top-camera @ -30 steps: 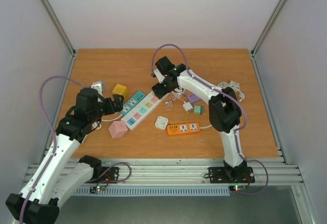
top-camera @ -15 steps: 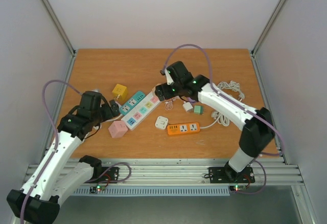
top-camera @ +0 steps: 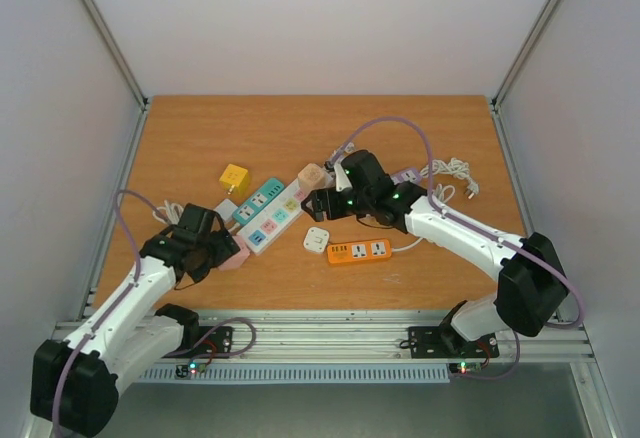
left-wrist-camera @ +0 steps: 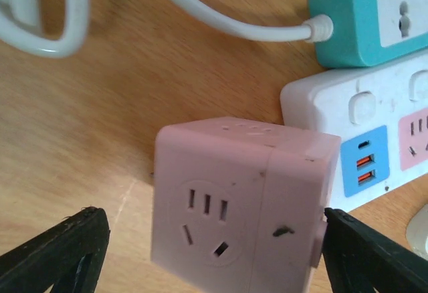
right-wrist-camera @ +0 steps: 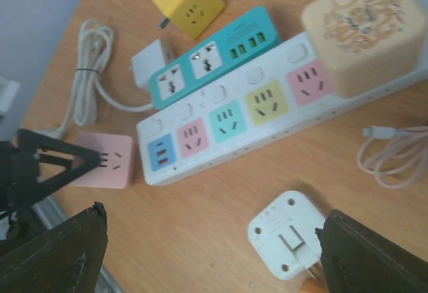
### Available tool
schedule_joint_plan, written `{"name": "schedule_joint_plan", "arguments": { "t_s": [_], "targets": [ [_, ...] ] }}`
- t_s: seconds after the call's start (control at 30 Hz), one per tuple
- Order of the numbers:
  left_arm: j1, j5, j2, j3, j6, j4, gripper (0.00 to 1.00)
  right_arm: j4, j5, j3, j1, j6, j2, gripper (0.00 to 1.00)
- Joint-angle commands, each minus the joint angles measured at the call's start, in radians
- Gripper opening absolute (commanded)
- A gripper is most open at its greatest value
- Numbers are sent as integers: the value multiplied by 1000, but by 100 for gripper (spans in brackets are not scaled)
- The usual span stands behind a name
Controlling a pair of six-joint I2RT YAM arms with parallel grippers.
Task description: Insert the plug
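wooden table enclosed by plain white walls

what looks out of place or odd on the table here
The white plug adapter lies on its back, prongs pointing up, loose and apart from the white power strip. The pink cube socket has a small dark scuff on one face. Nothing looks spilled or broken.

The wooden table carried a yellow cube socket, with a teal power strip and a white power strip lying side by side. A pink cube socket sat just beside the white strip's near end. A white plug adapter lay prongs up near an orange power strip. What looked like a coiled white cable lay at the far right.
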Motion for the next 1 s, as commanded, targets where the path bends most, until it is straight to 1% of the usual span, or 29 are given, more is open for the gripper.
{"name": "schedule_joint_plan", "arguments": {
  "t_s": [0.0, 0.1, 0.17, 0.27, 0.33, 0.37, 0.53, 0.7, 0.77, 0.83, 0.97],
  "targets": [
    [2, 71, -21, -54, -55, 182, 85, 93, -62, -13, 20, 31, -16, 87],
    [2, 74, -48, -83, -64, 217, 80, 90, -65, -9, 19, 36, -7, 87],
    [2, 67, -68, -95, -64, 225, 77, 92, -62, -9, 20, 40, -6, 87],
    [2, 58, -94, -113, -68, 230, 71, 97, -57, -7, 19, 46, -6, 87],
    [1, 61, -108, -119, -69, 235, 60, 97, -54, -8, 20, 49, -6, 87],
    [1, 63, -113, -119, -66, 230, 56, 97, -55, -9, 20, 49, -8, 86],
    [1, 78, -119, -114, -55, 204, 47, 124, -76, -19, 19, 36, -28, 87],
    [1, 63, -146, -59, -36, 125, 44, 125, -81, -21, 19, 29, -50, 87],
    [2, 51, -160, -17, -26, 77, 44, 125, -109, -20, 19, -35, -64, 87],
    [1, 63, -173, 17, -15, 47, 44, 119, -180, -13, 20, -126, -76, 87],
    [2, 181, -164, 87, 39, 56, 44, 118, -314, -3, 19, -282, -114, 90]
  ]
}}
